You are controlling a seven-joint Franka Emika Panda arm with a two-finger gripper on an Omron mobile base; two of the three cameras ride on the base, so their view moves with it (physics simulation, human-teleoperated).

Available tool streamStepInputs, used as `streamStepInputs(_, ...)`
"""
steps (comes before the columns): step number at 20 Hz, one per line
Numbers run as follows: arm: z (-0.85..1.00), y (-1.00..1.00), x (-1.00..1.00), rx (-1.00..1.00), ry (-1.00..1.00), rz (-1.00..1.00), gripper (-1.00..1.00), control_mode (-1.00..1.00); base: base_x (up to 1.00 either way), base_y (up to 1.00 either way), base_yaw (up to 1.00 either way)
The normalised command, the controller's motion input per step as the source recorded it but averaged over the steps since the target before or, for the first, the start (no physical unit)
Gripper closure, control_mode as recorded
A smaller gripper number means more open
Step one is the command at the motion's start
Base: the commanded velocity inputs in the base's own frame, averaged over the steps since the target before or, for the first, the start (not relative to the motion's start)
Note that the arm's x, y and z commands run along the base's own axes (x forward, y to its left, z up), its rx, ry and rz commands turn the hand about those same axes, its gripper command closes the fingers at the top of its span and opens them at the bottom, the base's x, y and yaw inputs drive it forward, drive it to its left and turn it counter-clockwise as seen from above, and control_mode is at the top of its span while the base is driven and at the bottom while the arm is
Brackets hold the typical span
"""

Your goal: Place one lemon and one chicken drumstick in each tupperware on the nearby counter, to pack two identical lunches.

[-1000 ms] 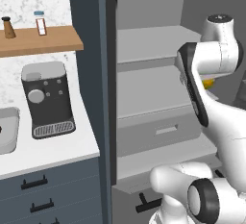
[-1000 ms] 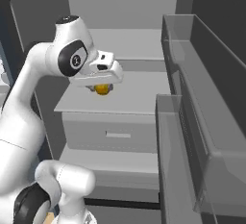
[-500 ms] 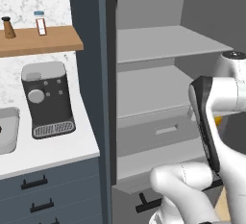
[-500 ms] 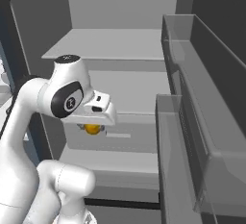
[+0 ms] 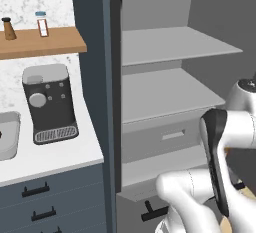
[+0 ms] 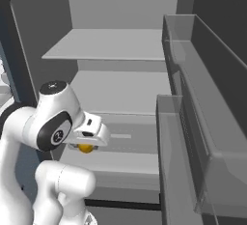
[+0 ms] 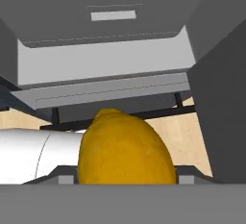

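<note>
On the left, a coffee machine (image 5: 49, 102) stands on the desk (image 5: 45, 159). Further right, before the open fridge (image 6: 120, 74), the pincer (image 6: 86, 147) grips the lemon (image 7: 126, 150) between its fingers, seemingly low near the drawer (image 6: 120, 137).

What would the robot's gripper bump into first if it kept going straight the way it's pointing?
The gripper holds a lemon, and it points down and toward the open fridge. Straight ahead looks like the bottom edge of the fridge, below the drawer, though depth is hard to judge.
</note>
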Motion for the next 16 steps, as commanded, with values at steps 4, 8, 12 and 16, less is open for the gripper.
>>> streamStepInputs(4, 0.0, 0.0, 0.0, 0.0, 0.0, 0.0, 1.0, 1.0, -0.84, 0.26, 0.05)
streamStepInputs(8, 0.0, 0.0, 0.0, 0.0, 0.0, 0.0, 1.0, 1.0, -0.74, 0.64, 0.04)
streamStepInputs(12, 0.0, 0.0, 0.0, 0.0, 0.0, 0.0, 1.0, 1.0, -0.48, 0.91, 0.06)
streamStepInputs(16, 0.0, 0.0, 0.0, 0.0, 0.0, 0.0, 1.0, 1.0, -0.11, 1.0, 0.09)
